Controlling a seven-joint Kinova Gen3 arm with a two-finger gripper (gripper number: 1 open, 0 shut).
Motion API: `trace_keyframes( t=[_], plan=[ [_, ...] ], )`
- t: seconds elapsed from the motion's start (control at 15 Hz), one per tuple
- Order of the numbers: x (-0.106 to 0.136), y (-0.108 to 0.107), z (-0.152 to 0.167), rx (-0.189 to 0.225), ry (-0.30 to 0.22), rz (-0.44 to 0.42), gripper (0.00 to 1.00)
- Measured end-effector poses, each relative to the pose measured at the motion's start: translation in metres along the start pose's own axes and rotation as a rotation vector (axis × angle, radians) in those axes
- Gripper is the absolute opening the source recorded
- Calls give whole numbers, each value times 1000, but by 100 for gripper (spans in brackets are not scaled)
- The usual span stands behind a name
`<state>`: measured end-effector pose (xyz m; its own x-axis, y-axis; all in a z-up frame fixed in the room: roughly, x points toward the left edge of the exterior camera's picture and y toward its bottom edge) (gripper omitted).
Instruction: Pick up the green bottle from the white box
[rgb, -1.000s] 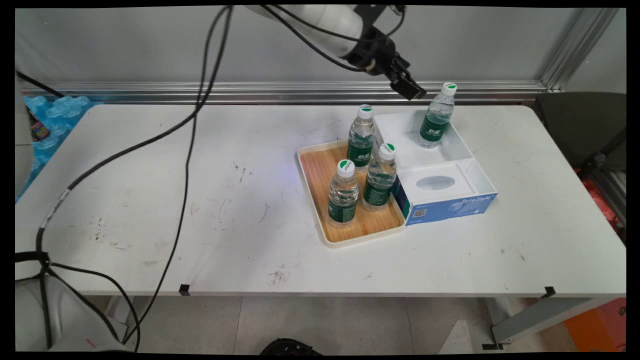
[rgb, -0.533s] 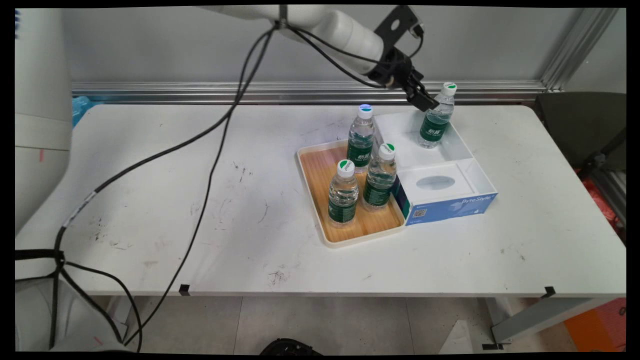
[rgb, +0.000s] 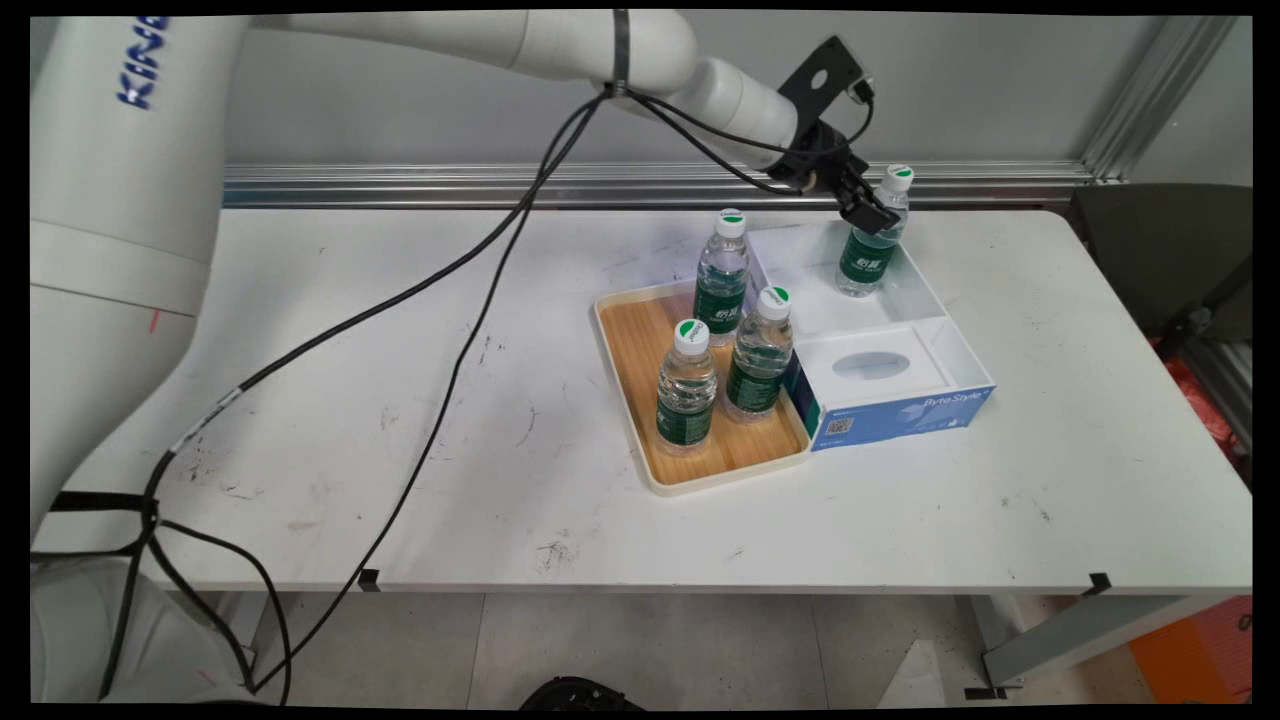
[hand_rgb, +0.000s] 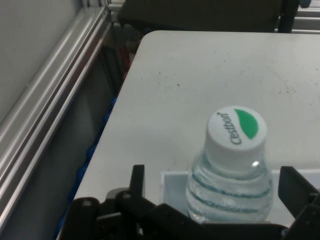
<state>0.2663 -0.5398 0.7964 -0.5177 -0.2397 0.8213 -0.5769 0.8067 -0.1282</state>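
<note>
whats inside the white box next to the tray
The white box holds one upright water bottle in its far part, with the open end effector straddling its shoulder. The nearer part holds a tissue box. The floor around the bottle is bare.

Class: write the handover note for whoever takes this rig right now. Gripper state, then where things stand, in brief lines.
Gripper: open, one finger on each side of the water bottle, not yet closed on it.
That bottle stands upright in the white box, at its far end.
Three more bottles stand upright in the wooden tray left of the box.
Tray and box sit side by side on the table.
</note>
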Motion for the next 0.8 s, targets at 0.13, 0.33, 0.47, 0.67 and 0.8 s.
trace_keyframes(
  t=[0.13,0.33,0.47,0.67,0.8],
  plan=[
    [-2,-1,10,0,3,-3,100],
    [-3,-2,21,-4,3,-10,100],
    [-4,-3,27,-9,3,-15,100],
    [-4,-2,31,-14,3,-20,100],
    [-3,-2,32,-19,3,-23,0]
  ],
)
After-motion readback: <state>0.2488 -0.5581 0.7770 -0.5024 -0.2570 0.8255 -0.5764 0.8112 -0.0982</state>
